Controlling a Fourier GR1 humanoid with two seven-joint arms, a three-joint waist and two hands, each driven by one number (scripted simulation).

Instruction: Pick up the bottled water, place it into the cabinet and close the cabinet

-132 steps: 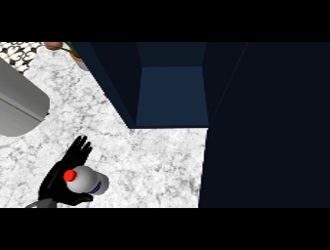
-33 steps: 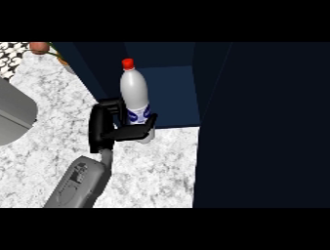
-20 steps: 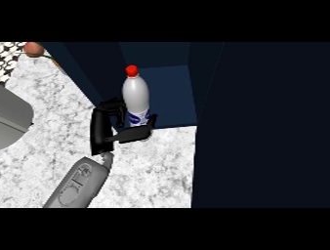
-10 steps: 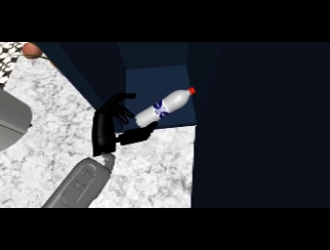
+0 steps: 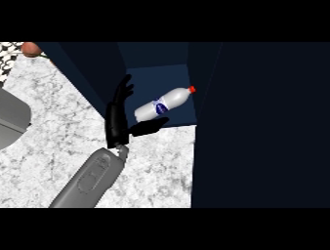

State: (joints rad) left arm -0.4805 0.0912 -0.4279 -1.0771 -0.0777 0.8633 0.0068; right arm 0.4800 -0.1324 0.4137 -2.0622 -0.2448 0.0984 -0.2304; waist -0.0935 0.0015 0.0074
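Head view, 1 arm visible. The hand (image 5: 119, 114) sits at the mouth of the cabinet (image 5: 110, 68), fingers straightened and pointing into the opening, thumb stuck out to the side beneath the bottled water (image 5: 163, 104). Nothing is pinched: the fingers are spread and lie alongside the bottle, not around it. From its place at the view's left I take this for the left hand, though only 1 forearm shows, so that is a judgement. The bottled water lies tilted on the blue floor of the cabinet, red cap toward the right wall and slightly deeper in, base toward the hand; whether the thumb touches the base I cannot tell, as it is dark against dark. The bottle looks to be inside, near the front edge. Step in hand: clear the hand and shut the door. To do it well, draw the hand straight back along the forearm line over the marble counter (image 5: 52, 127), thumb clear of the bottle's base so it does not roll forward. The dark panel (image 5: 269, 127) at right is probably the open door; confirm the bottle is behind the sill before swinging it.
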